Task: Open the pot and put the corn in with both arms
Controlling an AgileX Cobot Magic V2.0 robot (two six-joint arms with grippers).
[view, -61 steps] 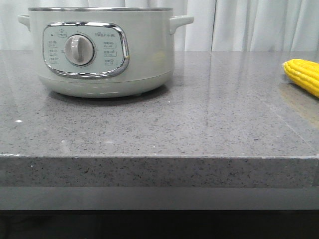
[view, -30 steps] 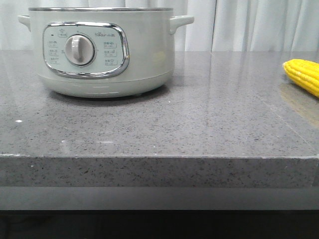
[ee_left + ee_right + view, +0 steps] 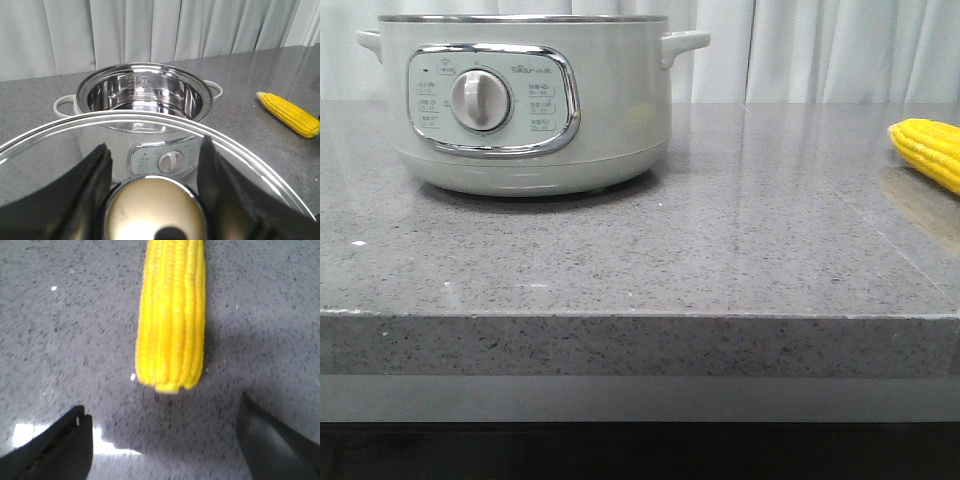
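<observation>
The pot (image 3: 530, 100) stands open at the back left of the counter, pale green-white with a silver dial. In the left wrist view its empty steel inside (image 3: 145, 95) shows. My left gripper (image 3: 154, 150) is shut on the knob (image 3: 155, 210) of the glass lid (image 3: 260, 165) and holds the lid in the air in front of the pot. The corn (image 3: 930, 150) lies at the counter's right edge. My right gripper (image 3: 162, 407) is open just short of the cob's near end (image 3: 172, 315), with a finger to each side and neither touching it. Neither gripper shows in the front view.
The grey speckled counter (image 3: 720, 250) has its front edge close to the camera. White curtains (image 3: 820, 50) hang behind it. The corn also shows in the left wrist view (image 3: 290, 114), to the right of the pot.
</observation>
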